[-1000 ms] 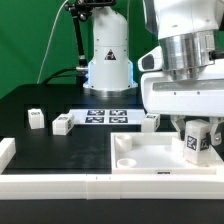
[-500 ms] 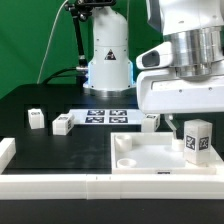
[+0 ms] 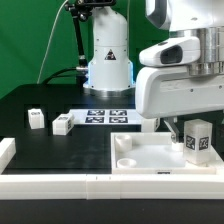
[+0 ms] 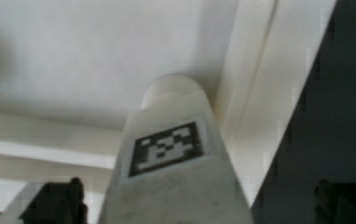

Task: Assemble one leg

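- Black table (image 3: 40,140) with a green backdrop (image 3: 25,40) behind it, that's the setup. The white robot base (image 3: 108,55) sits at the back.
- The big white Franka arm (image 3: 185,75) takes up the exterior view's right. Its wrist points straight down, and the hand hovers just above the leg.
- The large flat white square tabletop (image 3: 150,158) lies under the arm, with round sockets visible at its end toward the exterior view's left.
- A long white rail (image 3: 60,186) runs along the front edge.
- The marker board (image 3: 108,116) lies flat, mid-table.
- The gripper (image 4: 201,198) is spread wide. In the wrist view both dark fingers (image 4: 59,200) stand well off to either side of the leg, gripping nothing.
- The small white plastic cuboid leg (image 3: 197,140) stands upright on the tabletop toward the exterior view's right, with its black-and-white tag facing the camera. I can't tell if it's seated in a socket.
- Three more small white tagged pegs (image 3: 62,124) sit loose on the table. Two are beside the marker board on the exterior view's left, and one is just behind the tabletop.
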